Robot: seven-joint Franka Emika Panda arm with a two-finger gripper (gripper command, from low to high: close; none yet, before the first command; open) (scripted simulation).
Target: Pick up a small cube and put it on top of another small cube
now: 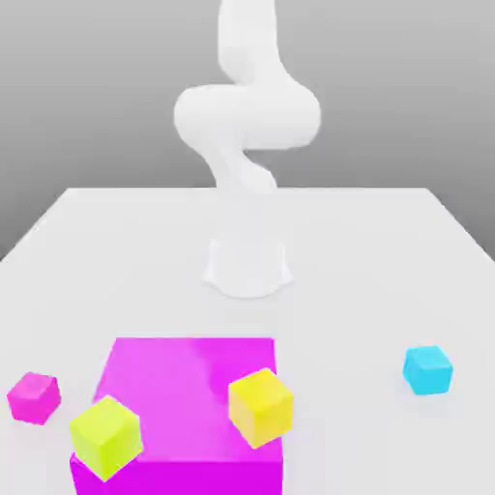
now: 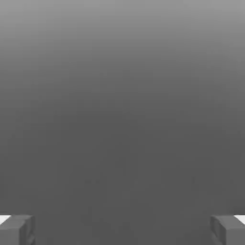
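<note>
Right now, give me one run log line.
gripper: open, empty | yellow cube: on magenta block | cyan cube: on table | stacking: not yet done

White robot arm standing on a pale table, big purple block lying in front, yellow cube and lime cube showing by its two sides, pink cube sitting near the exterior view's left edge, blue cube resting at the exterior view's right
</note>
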